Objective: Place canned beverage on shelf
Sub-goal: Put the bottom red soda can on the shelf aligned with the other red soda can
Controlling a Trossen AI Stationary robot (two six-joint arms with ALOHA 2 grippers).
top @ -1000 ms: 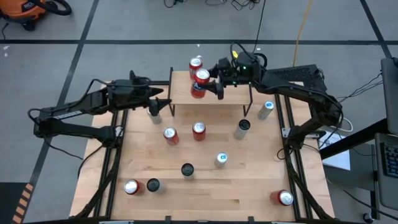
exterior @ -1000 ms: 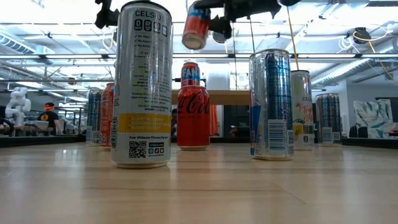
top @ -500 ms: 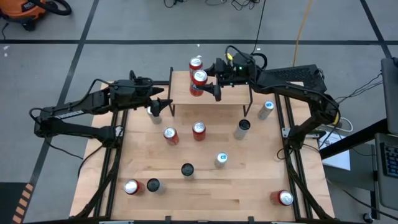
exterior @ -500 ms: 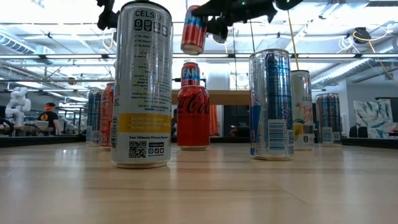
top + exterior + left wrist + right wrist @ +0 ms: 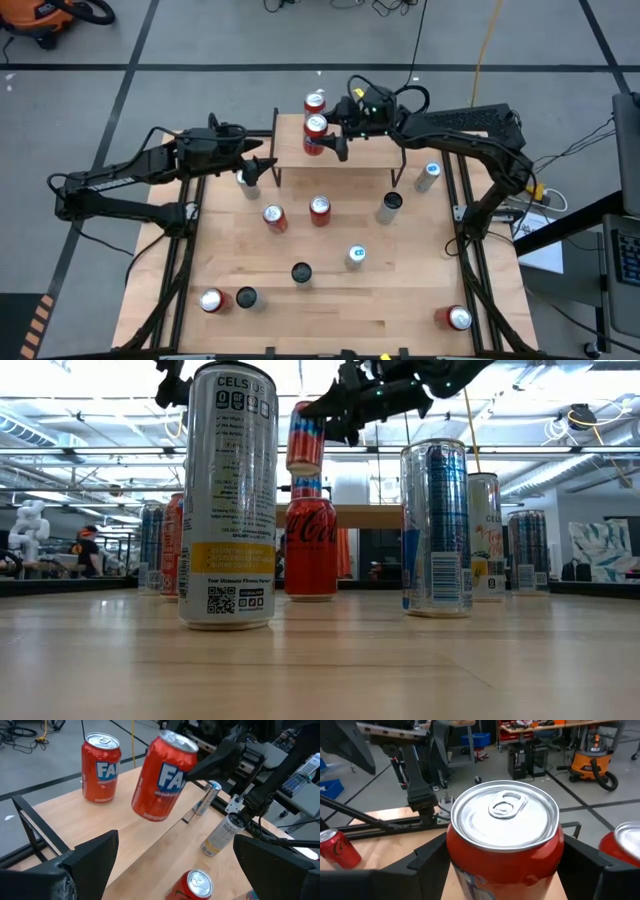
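A red Fanta can (image 5: 316, 132) hangs over the shelf (image 5: 365, 152), a low wooden board on thin black legs at the table's far edge. My right gripper (image 5: 330, 128) is shut on this can, which also shows in the left wrist view (image 5: 162, 775) and low view (image 5: 305, 438). A second red Fanta can (image 5: 315, 103) stands upright on the shelf's far left part (image 5: 101, 767). My left gripper (image 5: 264, 165) waits open beside the shelf's left end, with nothing between its fingers. My right gripper pinches the can's side wall (image 5: 465, 870) between its two fingers, one on either side of the body, below the rim. The fingers (image 5: 212, 760) come nearly level from the table's right side. The can is lifted clear above the shelf top, slightly tilted, lid up.
Several other cans stand on the table nearer than the shelf: two Coca-Cola cans (image 5: 273, 216) (image 5: 319, 209), slim pale cans (image 5: 389, 207) (image 5: 355, 257) (image 5: 428, 177), dark ones (image 5: 301, 272), and red ones near the front corners (image 5: 211, 300) (image 5: 455, 318). A slim can (image 5: 247, 178) stands under my left gripper.
My right gripper has sunk toward the shelf and gone a little toward the table's left edge, nearer the standing Fanta can. The held can has come down with it and turned from a clear slant to more nearly upright.
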